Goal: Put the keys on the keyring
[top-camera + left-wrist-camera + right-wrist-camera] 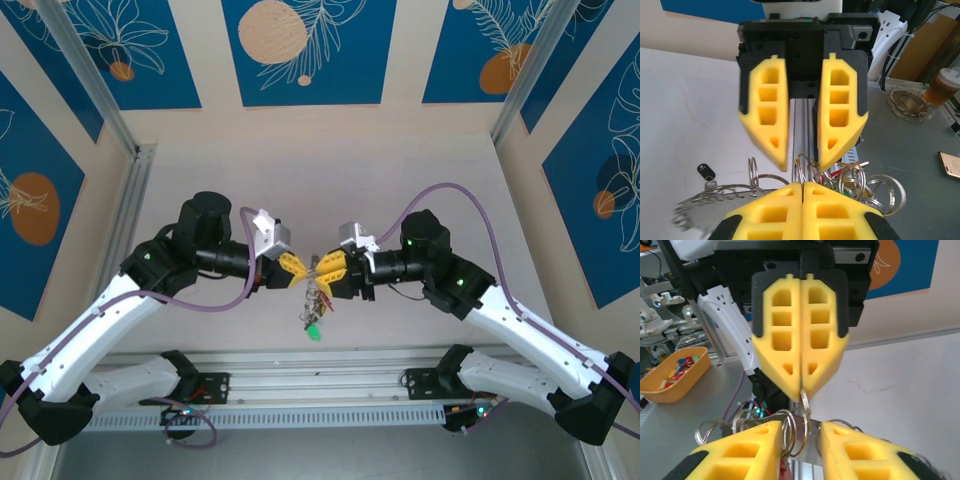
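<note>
We find both arms meeting in mid-air above the table (330, 170), grippers tip to tip. The left gripper (802, 389) has its yellow fingers pressed together. In the right wrist view a thin silver loop of the keyring (715, 194) is pinched at their tips. The right gripper (802, 164) stands with its fingers apart, a clear gap between them. Its tips sit on either side of the bundle, and we cannot tell whether they touch the metal.

The keyring is off the table, hanging between and below the two grippers. It reads as a flat grey metal band; in the left wrist view its hoop reaches out to one side of the left fingers, blurred there. Its rim is crowded with small split rings (882, 192), bright and overlapping. A green key (313, 332) hangs lowest in the bundle. A black key (705, 171), small, with a hole in its head, shows beside the hoop. Whether it hangs or lies on the table we cannot tell.
</note>
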Controlling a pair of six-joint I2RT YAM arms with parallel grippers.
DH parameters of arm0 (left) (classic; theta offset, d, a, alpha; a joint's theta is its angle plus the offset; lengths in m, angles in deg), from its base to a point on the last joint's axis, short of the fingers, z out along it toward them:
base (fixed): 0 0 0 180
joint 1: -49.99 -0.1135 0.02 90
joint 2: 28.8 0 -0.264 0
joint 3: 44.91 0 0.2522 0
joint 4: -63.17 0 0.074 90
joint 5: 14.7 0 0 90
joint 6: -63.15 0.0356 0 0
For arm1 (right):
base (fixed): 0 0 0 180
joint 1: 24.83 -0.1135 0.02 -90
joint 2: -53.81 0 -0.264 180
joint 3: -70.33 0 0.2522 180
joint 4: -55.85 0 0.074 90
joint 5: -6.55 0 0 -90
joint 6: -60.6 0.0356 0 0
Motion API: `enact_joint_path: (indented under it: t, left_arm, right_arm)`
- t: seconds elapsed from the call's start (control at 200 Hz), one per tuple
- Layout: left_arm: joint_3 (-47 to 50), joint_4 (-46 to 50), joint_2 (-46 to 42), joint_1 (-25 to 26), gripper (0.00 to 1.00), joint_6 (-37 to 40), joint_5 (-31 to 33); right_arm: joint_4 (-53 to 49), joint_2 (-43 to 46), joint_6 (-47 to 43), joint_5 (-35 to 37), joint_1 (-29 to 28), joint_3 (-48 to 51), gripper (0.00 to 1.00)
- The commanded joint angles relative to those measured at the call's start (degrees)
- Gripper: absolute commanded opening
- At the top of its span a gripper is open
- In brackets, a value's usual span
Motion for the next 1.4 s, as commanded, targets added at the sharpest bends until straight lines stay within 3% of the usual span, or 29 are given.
enact_joint_path:
  t: [0.0, 0.25, 0.37, 0.805, 1.125, 1.395]
  left_arm:
    - [0.2, -3.2, -1.4, 0.4, 0.0, 1.2, -0.7]
    - [0.3, -3.7, -2.2, 0.4, 0.0, 1.0, 0.6]
    - [0.3, -4.2, -2.2, 0.4, 0.0, 0.8, 0.9]
    - [0.3, -4.4, -2.7, 0.4, 0.0, 1.0, 1.3]
    - [1.6, -8.1, -4.0, 0.4, 0.0, -1.3, -0.6]
    - [5.3, -15.3, -7.2, 0.4, 0.0, -6.0, -1.7]
  right_arm:
    - [-2.5, 1.2, -0.2, -2.1, -0.2, 1.0, 0.23]
    - [-2.9, 3.6, -0.7, -2.8, -1.1, 2.4, 0.14]
    - [-2.5, 3.1, -0.5, -6.3, -2.1, 2.2, 0.14]
    - [-3.3, 2.7, -0.4, -3.2, -6.5, 1.7, 0.14]
    - [-1.6, 10.1, 3.2, 6.6, -1.5, 3.4, 0.15]
    - [2.5, 6.8, 5.0, 0.0, 2.8, 0.7, 0.18]
